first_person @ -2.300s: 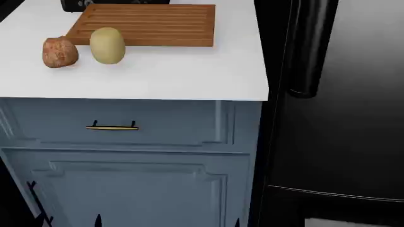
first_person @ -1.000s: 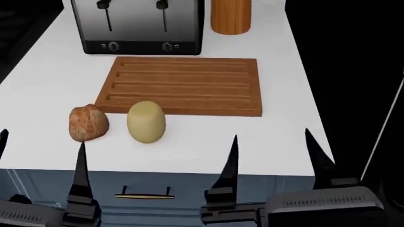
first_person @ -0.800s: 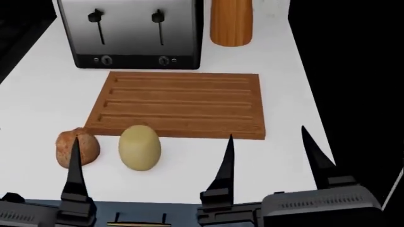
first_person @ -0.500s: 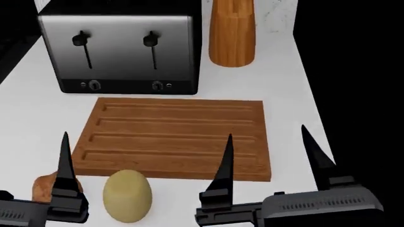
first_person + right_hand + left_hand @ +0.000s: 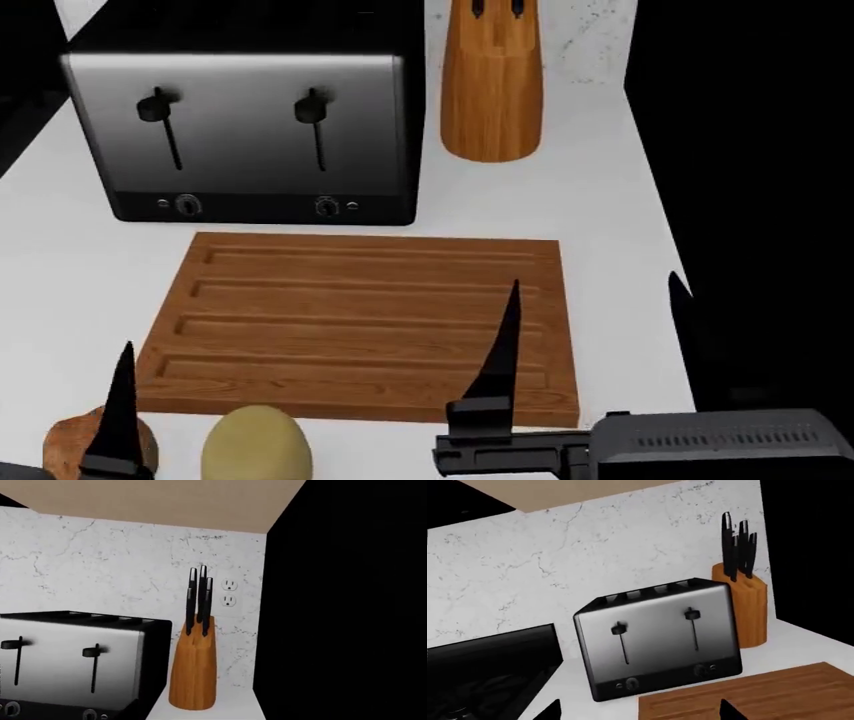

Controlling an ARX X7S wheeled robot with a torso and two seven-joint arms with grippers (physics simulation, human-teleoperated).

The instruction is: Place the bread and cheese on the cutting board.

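Now that the view has slid forward, the bread (image 5: 74,445) and cheese (image 5: 256,445) sit at its bottom edge on the white bench (image 5: 607,200), just in front of the cutting board (image 5: 360,320). Both are unmoved. The left tool (image 5: 123,440) I cannot tell; the right tool (image 5: 594,345) is spread apart, empty.

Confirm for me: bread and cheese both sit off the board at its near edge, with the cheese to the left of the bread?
Not quite. In the head view the cheese sits right of the bread, not left. Both do lie off the cutting board, at its near edge.
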